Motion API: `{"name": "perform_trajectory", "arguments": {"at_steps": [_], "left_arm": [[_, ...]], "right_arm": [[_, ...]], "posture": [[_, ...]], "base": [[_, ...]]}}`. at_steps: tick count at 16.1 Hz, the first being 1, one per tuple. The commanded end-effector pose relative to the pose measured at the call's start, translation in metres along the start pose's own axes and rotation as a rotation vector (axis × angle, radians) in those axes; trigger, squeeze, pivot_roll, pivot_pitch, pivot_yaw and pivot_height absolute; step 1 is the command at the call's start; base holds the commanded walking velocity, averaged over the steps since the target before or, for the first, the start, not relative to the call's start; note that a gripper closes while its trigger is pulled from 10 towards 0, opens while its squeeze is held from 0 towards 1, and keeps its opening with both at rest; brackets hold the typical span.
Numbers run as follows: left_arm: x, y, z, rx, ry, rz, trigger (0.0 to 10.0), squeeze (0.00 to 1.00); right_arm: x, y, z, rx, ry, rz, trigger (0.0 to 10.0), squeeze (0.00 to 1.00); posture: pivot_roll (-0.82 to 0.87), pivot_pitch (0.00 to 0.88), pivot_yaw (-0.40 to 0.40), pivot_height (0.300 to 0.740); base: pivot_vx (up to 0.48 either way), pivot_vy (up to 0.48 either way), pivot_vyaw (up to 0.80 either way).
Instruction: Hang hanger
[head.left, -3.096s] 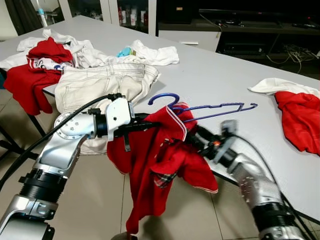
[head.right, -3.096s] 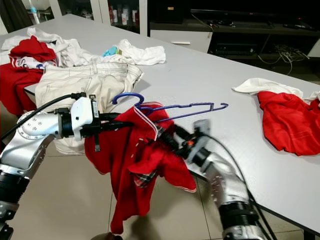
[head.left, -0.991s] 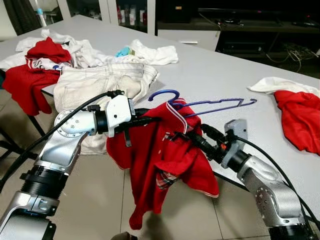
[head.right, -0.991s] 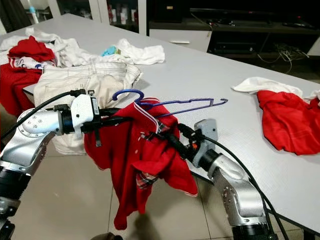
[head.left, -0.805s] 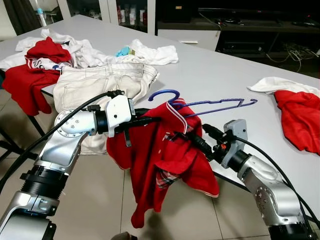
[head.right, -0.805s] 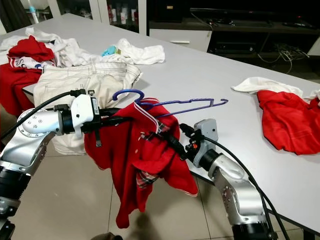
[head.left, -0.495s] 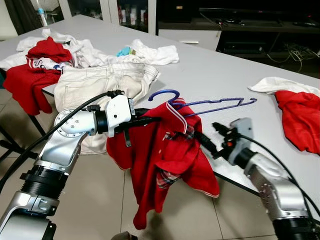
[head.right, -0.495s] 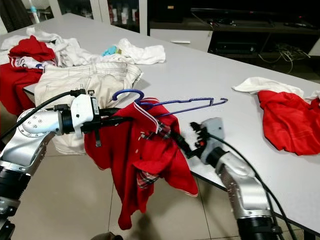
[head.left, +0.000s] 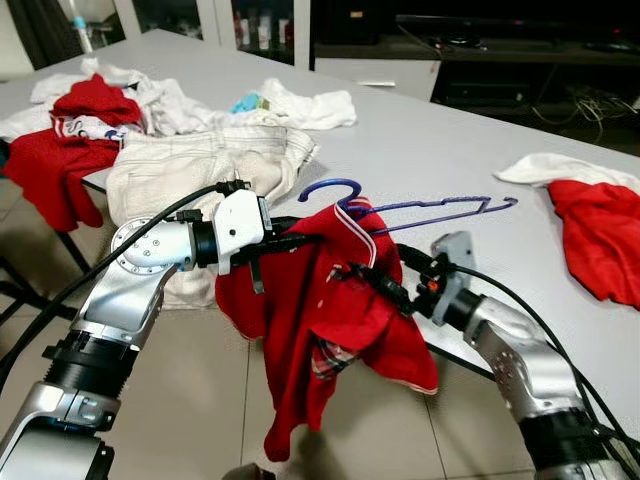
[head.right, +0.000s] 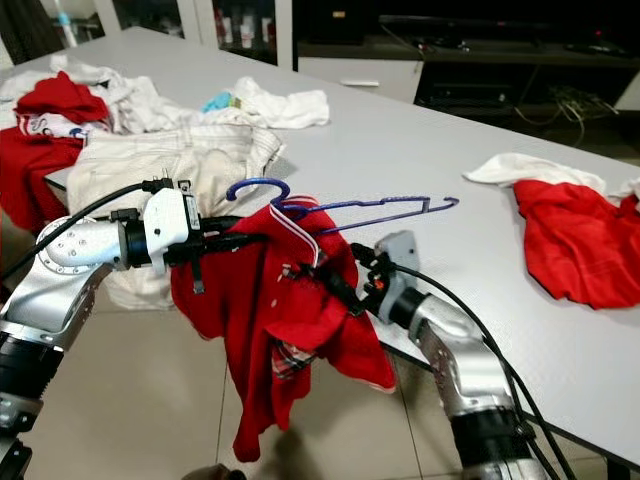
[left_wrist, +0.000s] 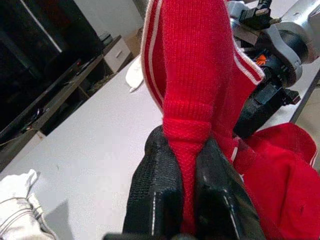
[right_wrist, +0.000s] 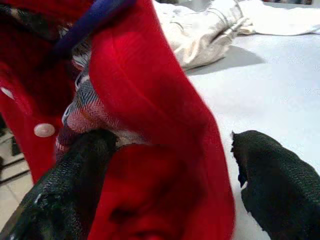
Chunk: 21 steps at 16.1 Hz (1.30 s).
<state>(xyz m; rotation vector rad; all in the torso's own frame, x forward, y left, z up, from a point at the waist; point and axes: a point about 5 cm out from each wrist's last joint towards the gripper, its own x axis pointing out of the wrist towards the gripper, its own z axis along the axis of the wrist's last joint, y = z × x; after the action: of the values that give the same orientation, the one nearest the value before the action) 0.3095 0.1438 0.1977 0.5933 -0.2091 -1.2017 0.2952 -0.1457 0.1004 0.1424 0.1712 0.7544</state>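
Red shirt (head.left: 330, 310) — white-striped collar, plaid lining — on a blue hanger (head.left: 420, 212).

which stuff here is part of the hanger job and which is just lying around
In the job:
- red shirt
- blue hanger
- left gripper, shut on the shirt collar
- right gripper, open at the shirt

Lying about:
- cream trousers
- red and white clothes pile
- red garment
- white cloth

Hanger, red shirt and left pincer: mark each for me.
hanger (head.left: 440, 212), left eye view, on its purple bar over the table.
red shirt (head.left: 300, 330), left eye view, on the hanging body.
left pincer (left_wrist: 182, 165), left wrist view, between fingertips clamping the collar.
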Motion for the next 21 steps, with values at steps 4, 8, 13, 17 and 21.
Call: {"name": "perform_trajectory", "arguments": {"at_steps": [4,8,13,17,21], "left_arm": [[0.001,0.005,0.009,0.040,-0.025,0.008,0.0,0.00],[0.002,0.005,0.009,0.039,-0.028,0.011,0.0,0.00],[0.002,0.005,0.009,0.039,-0.028,0.011,0.0,0.00],[0.002,0.005,0.009,0.039,-0.028,0.011,0.0,0.00],[0.002,0.005,0.009,0.039,-0.028,0.011,0.0,0.00]], "right_arm": [[0.012,0.002,-0.009,0.029,0.030,0.059,10.0,0.00],[0.018,0.003,-0.009,0.159,-0.045,0.066,0.0,0.00],[0.018,0.003,-0.009,0.159,-0.045,0.066,0.0,0.00],[0.018,0.003,-0.009,0.159,-0.045,0.066,0.0,0.00],[0.018,0.003,-0.009,0.159,-0.045,0.066,0.0,0.00]], "posture": [[-0.06,0.000,0.007,0.740],[-0.06,0.000,0.003,0.740],[-0.06,0.000,0.003,0.740],[-0.06,0.000,0.003,0.740],[-0.06,0.000,0.003,0.740]], "base": [[0.000,0.000,0.00],[0.000,0.000,0.00],[0.000,0.000,0.00],[0.000,0.000,0.00],[0.000,0.000,0.00]]}}
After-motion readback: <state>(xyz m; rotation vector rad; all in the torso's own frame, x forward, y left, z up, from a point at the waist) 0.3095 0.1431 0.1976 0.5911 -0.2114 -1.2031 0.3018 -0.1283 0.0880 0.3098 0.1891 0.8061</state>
